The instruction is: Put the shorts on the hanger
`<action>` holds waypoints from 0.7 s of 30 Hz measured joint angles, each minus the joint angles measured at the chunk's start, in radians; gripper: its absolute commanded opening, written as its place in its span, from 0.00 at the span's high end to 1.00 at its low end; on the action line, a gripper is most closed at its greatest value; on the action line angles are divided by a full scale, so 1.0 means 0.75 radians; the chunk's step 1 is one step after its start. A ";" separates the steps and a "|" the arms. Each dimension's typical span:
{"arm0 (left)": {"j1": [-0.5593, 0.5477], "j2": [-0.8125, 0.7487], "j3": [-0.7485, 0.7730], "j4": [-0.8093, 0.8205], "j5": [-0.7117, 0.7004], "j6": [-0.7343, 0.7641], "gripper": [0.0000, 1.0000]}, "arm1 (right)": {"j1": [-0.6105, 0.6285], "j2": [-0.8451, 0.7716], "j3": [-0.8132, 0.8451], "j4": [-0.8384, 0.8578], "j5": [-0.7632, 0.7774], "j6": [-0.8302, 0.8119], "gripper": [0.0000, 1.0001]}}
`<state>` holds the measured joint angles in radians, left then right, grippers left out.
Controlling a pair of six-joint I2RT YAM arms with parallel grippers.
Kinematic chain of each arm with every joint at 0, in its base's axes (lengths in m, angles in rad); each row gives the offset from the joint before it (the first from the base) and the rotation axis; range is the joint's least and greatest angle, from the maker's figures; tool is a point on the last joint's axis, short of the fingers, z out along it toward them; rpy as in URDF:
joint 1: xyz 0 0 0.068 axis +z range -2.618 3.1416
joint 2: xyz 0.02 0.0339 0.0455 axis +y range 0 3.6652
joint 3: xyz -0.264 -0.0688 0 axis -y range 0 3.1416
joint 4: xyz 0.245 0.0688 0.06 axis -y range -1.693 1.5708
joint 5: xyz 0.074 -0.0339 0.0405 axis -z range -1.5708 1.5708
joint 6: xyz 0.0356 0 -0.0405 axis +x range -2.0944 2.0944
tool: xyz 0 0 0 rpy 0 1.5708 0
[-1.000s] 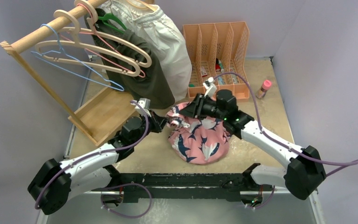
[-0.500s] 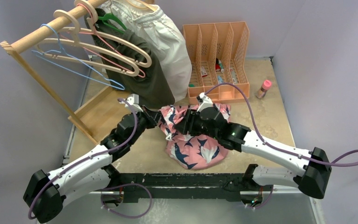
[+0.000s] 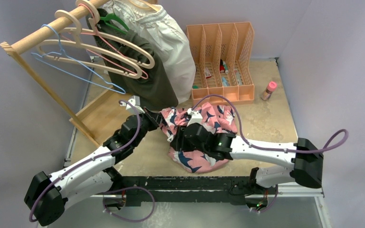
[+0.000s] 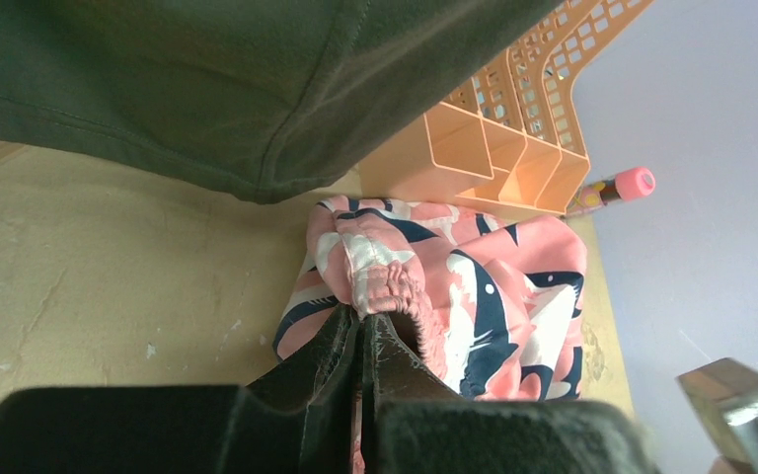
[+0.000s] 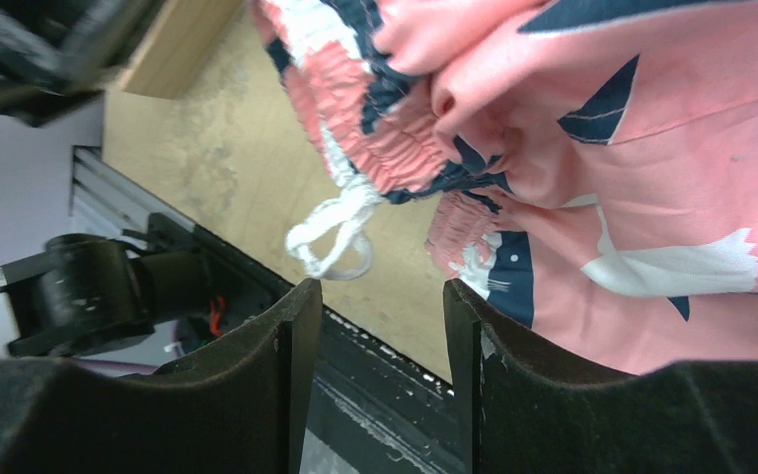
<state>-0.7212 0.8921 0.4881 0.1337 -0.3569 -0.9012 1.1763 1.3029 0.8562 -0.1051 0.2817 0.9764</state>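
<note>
The pink shark-print shorts (image 3: 204,123) lie bunched on the table in the middle. My left gripper (image 3: 161,119) is shut on their elastic waistband at the left edge, which shows in the left wrist view (image 4: 387,286). My right gripper (image 3: 175,140) is open and empty, just over the front left of the shorts; the pink fabric (image 5: 642,188) and the white drawstring (image 5: 334,235) show beyond its fingers. The light-blue wire hanger (image 3: 76,71) hangs on the wooden rail at the far left, apart from both grippers.
The wooden rack (image 3: 43,31) carries beige hangers (image 3: 119,52), a green hanger (image 3: 114,21), a dark olive garment (image 3: 147,80) and a white garment (image 3: 171,42). An orange file organiser (image 3: 223,57) stands behind the shorts. A pink-capped bottle (image 3: 269,89) stands at the back right.
My right gripper has let go of the shorts, swung left and toward the front, and now stands open. The shorts have spread out flatter. My left gripper keeps its hold on the waistband.
</note>
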 measured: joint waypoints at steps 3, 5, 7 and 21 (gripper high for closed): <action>0.000 0.000 0.010 -0.008 -0.025 0.000 1.00 | 0.014 0.076 0.005 0.014 0.021 0.018 0.50; 0.000 0.000 0.020 -0.016 -0.033 0.001 1.00 | 0.020 0.139 0.023 0.015 0.028 0.027 0.50; 0.000 0.000 0.028 -0.022 -0.039 0.001 1.00 | 0.024 0.216 0.061 0.012 0.035 0.035 0.51; 0.000 -0.028 0.038 -0.085 -0.075 0.004 1.00 | 0.033 0.595 0.249 -0.080 0.066 0.032 0.56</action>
<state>-0.7212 0.8711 0.5167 0.0696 -0.4129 -0.8986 1.2011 1.7489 1.0428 -0.1650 0.3313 1.0000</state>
